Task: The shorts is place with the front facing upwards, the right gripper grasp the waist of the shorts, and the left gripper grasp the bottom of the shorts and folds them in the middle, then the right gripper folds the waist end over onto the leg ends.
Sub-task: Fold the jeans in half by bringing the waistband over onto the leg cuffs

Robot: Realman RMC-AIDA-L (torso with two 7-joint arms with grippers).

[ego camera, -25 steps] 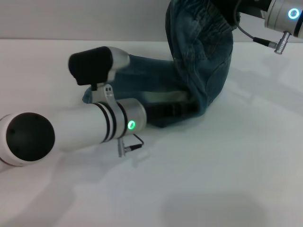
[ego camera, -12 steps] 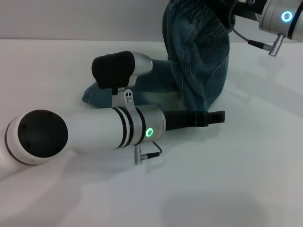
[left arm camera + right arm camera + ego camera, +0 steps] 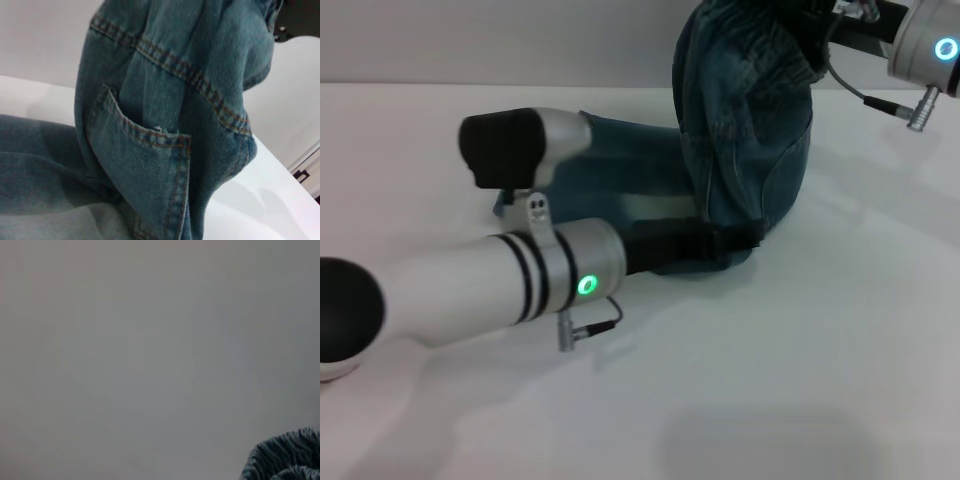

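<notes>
L gripper [image 3: 730,240] low at the near edge of the shorts [image 3: 740,150], can't tell its jaws. Shorts' legs flat on table [image 3: 800,380]; waist lifted at far right by R gripper [image 3: 820,25], apparently clamped. Final fold underway; next: carry waist over leg ends.

No text, label, brand, number or sign can be read in any of the views. On the denim shorts [image 3: 165,115] only stitching and a pocket edge are shown, with no tag or printed mark visible. On the left arm [image 3: 520,280] and the right arm [image 3: 930,45] only plain green and blue ring lights are seen, without lettering.
</notes>
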